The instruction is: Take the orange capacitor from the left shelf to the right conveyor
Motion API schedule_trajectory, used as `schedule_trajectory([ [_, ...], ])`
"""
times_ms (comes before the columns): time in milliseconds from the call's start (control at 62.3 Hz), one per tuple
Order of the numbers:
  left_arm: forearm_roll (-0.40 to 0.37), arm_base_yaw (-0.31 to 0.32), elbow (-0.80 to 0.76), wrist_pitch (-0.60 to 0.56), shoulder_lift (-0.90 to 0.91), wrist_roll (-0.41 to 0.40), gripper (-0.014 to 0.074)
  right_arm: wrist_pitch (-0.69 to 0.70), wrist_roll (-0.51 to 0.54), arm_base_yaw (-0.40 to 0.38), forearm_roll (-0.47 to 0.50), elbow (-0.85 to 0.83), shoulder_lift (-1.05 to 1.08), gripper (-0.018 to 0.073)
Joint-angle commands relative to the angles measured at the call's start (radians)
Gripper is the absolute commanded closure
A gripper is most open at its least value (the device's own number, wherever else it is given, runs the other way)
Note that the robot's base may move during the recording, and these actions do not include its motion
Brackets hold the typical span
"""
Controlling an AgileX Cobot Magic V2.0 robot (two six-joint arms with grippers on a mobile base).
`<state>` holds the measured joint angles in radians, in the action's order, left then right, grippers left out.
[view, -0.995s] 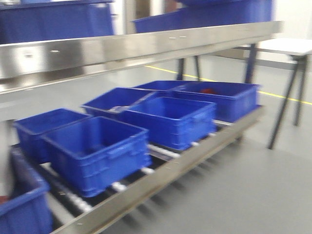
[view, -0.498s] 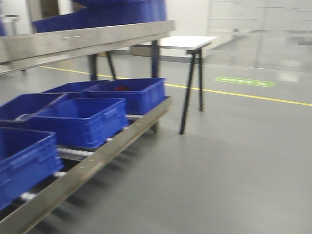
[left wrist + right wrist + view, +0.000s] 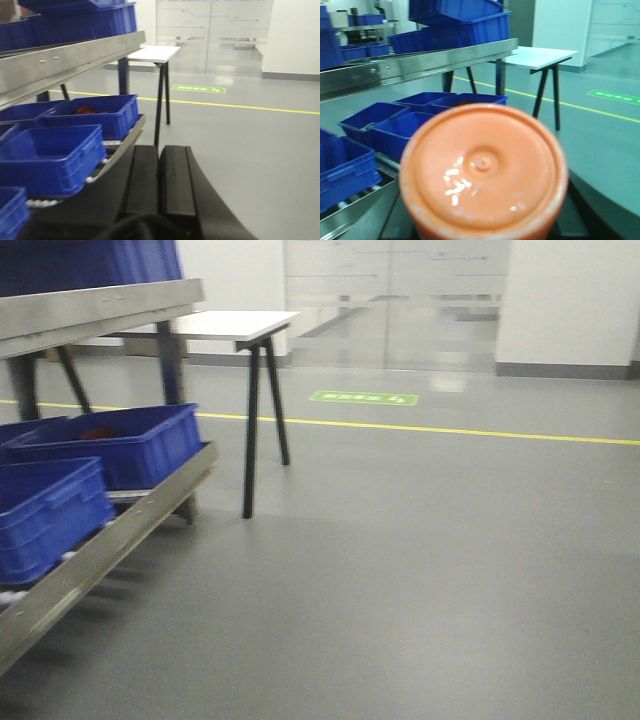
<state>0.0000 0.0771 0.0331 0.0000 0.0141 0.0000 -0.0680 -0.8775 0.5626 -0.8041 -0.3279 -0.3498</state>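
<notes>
Front view, far left: the left shelf (image 3: 100, 310) with its shiny steel front lip and an upper blue bin (image 3: 90, 260) sitting on it (cropped by the frame edge). Below it, a lower rack (image 3: 110, 530) with a steel front rail carries at least three blue bins (image 3: 130, 445). The rear one has something red in it, too blurred to name. Just right of the shelf end stands a white desk (image 3: 235, 322) on black splayed legs. Further right is grey floor (image 3: 420, 590), crossed by a yellow line (image 3: 450, 430), with a green floor marking (image 3: 364, 398) beyond the line and a frosted glass partition (image 3: 400, 300) at the back. Left wrist view: the left end effector (image 3: 159, 155) has its black fingers pressed together with nothing between them. It hangs in the air near the rack's right end and points toward the desk. Right wrist view: the orange capacitor (image 3: 482, 170) fills the foreground, out of focus, its flat end with a small centre dimple facing the camera. It is pinched in the right end effector (image 3: 482, 227) (only dark bits of it show at the lower corners). The capacitor is off the shelf and up in the air, with the shelf and bins behind it to the left and the desk behind it to the right.
</notes>
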Motion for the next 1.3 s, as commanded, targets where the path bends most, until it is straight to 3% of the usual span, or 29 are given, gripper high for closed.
schedule_trajectory([
  [0,-0.005,0.002,-0.008,-0.090,-0.010,0.000,0.0701,0.061,0.006,0.001,-0.020,-0.030,-0.006,0.0511],
  [1284,-0.005,0.002,-0.008,-0.090,-0.010,0.000,0.0701,0.061,0.006,0.001,-0.020,-0.030,-0.006,0.0511],
])
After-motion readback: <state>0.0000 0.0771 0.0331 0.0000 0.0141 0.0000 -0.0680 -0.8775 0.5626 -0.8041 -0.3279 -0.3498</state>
